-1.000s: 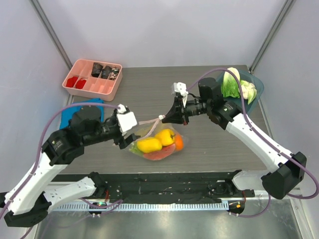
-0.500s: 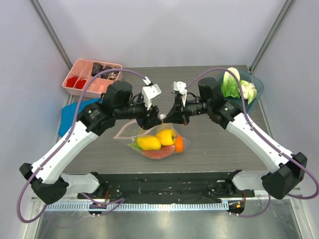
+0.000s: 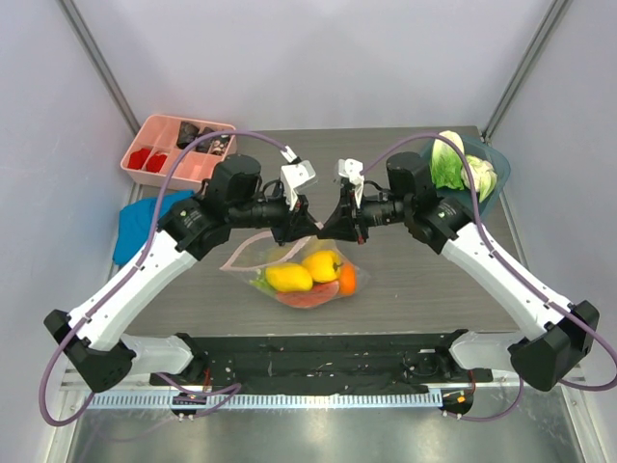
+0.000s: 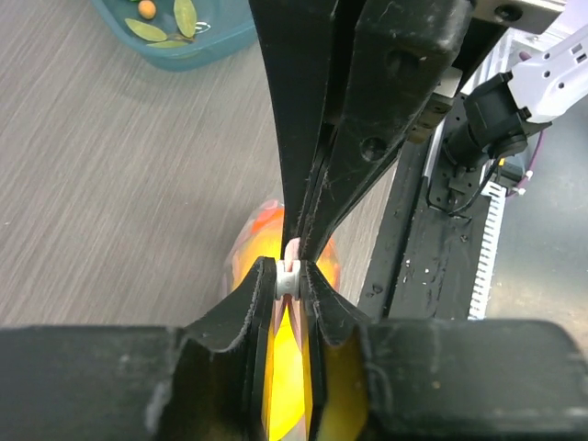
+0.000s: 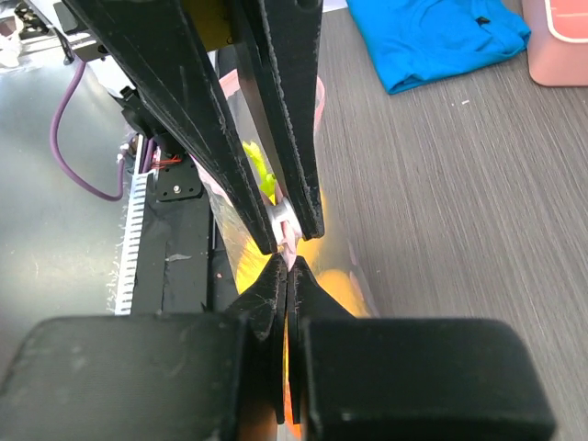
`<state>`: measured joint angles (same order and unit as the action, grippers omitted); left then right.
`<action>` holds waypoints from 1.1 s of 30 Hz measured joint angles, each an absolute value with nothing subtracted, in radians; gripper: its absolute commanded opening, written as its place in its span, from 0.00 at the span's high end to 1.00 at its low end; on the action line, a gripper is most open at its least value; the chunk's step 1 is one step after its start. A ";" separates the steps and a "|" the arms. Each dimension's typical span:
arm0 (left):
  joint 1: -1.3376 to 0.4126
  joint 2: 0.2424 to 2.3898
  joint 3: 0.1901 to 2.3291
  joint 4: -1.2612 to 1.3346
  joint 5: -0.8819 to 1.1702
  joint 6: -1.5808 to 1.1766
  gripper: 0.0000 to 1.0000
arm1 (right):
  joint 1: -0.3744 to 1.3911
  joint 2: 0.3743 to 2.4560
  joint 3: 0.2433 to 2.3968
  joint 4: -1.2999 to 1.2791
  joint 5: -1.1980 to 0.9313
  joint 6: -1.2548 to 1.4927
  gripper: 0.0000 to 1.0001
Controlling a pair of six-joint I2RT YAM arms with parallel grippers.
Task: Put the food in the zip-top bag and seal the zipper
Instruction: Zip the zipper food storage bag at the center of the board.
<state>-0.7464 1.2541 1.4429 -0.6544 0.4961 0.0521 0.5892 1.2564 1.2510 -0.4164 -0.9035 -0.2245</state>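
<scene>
The zip-top bag [image 3: 280, 260] lies at mid table and holds two yellow fruits [image 3: 289, 280], an orange [image 3: 346, 279] and a red watermelon slice [image 3: 307, 298]. Its pink zipper [image 3: 236, 253] rises to where both grippers meet tip to tip above it. My left gripper [image 4: 289, 278] is shut on the zipper's small white slider [image 5: 285, 216]. Facing it, my right gripper [image 5: 287, 266] is shut on the pink end of the bag's mouth, right beside the slider. A pale green cabbage [image 3: 445, 164] and a green-white piece [image 3: 480, 177] lie in the teal bowl [image 3: 501, 169] at back right.
A pink compartment tray [image 3: 178, 154] with red and dark pieces stands at the back left. A blue cloth [image 3: 140, 222] lies at the left edge, partly under the left arm. The black base rail [image 3: 308, 362] runs along the near edge.
My left arm swung from the bag's left end up to the right gripper, and its jaws closed on the white slider. The right gripper kept its hold and barely moved.
</scene>
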 measured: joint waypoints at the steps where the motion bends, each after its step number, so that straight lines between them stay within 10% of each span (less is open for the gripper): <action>1: -0.743 1.254 1.437 -0.649 0.499 0.054 0.86 | 0.590 1.250 1.245 -0.415 -0.896 -0.221 0.99; 33: -0.516 1.008 1.190 -0.837 0.446 0.216 0.96 | 0.303 1.107 1.191 -0.376 -0.804 -0.076 0.99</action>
